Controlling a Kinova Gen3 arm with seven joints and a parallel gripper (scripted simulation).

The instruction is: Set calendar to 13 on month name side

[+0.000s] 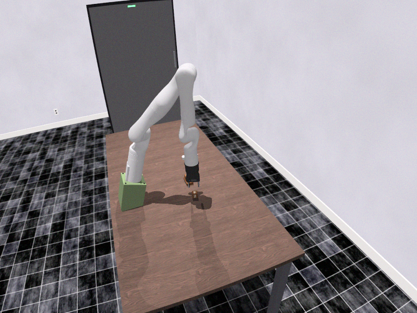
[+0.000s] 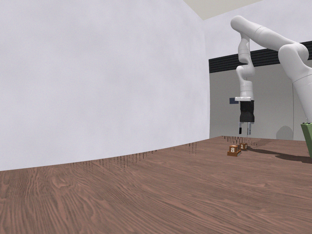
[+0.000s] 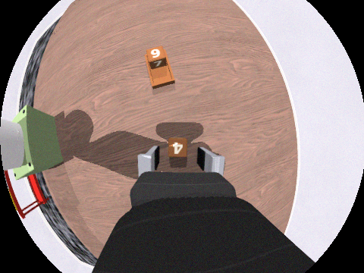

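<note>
A small orange tray (image 3: 162, 72) lies flat on the wooden table and also shows in the exterior view (image 2: 233, 153). One brown cube (image 3: 156, 54) stands in its far end, with 9 on top and 8 on the side facing the exterior camera (image 2: 233, 149). The tray's other half holds no cube. A second brown cube (image 3: 177, 147) (image 2: 243, 146) stands on the table apart from the tray, with 4 on top and 1 and 0 on its sides. My gripper (image 2: 244, 131) is open and empty. It hangs straight above this second cube without touching it, one finger to each side in the wrist view (image 3: 179, 158).
The arm's green base block (image 1: 131, 195) stands on the table to the left of the cubes. The arm's shadow falls over the cube apart from the tray. The table's right edge is some way off.
</note>
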